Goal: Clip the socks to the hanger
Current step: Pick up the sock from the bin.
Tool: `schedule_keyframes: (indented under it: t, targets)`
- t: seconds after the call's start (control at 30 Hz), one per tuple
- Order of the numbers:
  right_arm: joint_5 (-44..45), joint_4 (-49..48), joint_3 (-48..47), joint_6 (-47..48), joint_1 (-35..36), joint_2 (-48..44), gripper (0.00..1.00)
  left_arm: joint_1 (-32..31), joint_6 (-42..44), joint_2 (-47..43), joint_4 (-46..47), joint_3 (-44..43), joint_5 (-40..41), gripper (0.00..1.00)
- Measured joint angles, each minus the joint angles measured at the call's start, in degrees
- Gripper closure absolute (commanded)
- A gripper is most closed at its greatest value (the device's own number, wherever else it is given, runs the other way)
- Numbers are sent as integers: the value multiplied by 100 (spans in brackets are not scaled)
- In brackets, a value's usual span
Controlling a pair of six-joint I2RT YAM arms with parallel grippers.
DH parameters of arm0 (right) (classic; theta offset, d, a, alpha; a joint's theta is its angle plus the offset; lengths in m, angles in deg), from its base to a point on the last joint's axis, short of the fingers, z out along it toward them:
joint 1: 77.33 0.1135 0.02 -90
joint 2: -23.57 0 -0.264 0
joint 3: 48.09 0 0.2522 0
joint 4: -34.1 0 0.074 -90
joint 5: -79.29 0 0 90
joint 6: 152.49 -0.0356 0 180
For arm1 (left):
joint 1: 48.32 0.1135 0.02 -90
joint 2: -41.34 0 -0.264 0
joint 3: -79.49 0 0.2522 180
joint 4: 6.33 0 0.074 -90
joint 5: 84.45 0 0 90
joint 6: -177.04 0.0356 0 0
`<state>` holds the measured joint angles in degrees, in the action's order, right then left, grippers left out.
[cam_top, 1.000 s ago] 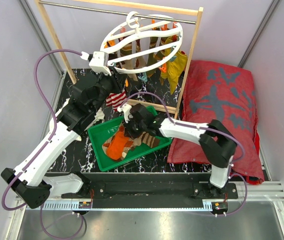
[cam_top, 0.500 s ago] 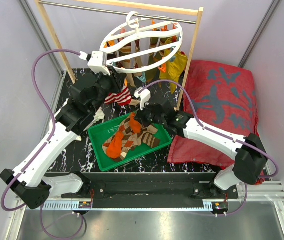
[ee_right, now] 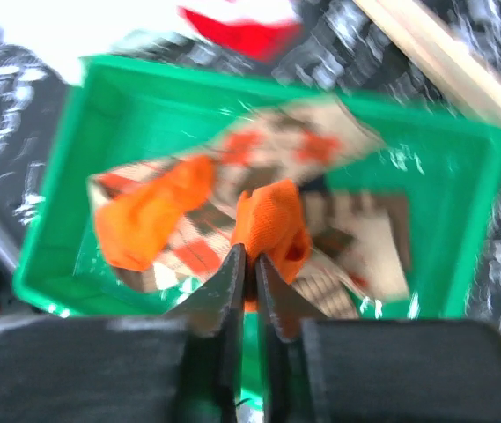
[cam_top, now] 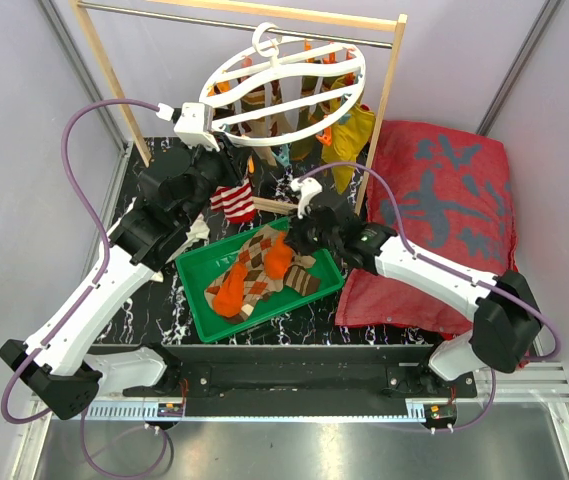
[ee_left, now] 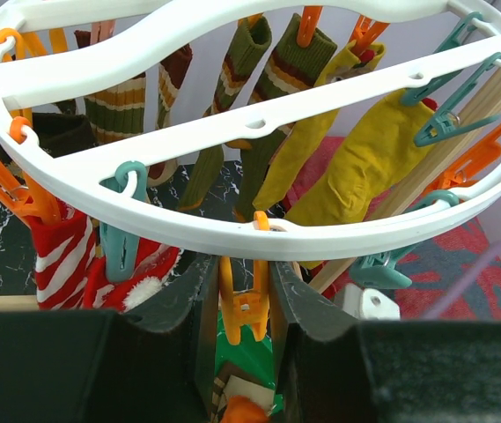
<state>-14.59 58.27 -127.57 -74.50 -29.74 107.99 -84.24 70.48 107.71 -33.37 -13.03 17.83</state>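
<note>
Top external: some socks [cam_top: 349, 130] hang clipped on the hanger [ee_left: 259, 119], others lie in the green tray [cam_top: 189, 300]. The left gripper [ee_left: 246, 291] squeezes an orange clip [ee_left: 244, 308], and the right gripper [ee_right: 250, 264], nearly closed, pinches an orange sock [ee_right: 272, 220].

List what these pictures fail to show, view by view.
Right wrist: blur; unclear whether the right fingers pinch the orange sock.
Left wrist: the top edge cuts off the hook of the hanger; the left fingers, gripping an orange clip, hide the lower end of the red-striped sock.
Top: the right arm covers the far corner of the green tray.
</note>
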Motion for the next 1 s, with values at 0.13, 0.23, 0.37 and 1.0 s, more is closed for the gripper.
schedule_keyframes:
  t: [0.13,0.23,0.37,1.0]
  targets:
    - [361,431,334,-557,-212,74,54,0,-7,0,0,0,0,100]
    - [538,927,555,-719,-212,85,46,0,-26,0,0,0,-4,100]
    - [796,1449,586,-363,-210,-2,46,0,-39,0,-2,0,-9,100]
    - [-1292,1729,-1373,3222,-201,1582,59,0,-55,-2,-4,0,-48,100]
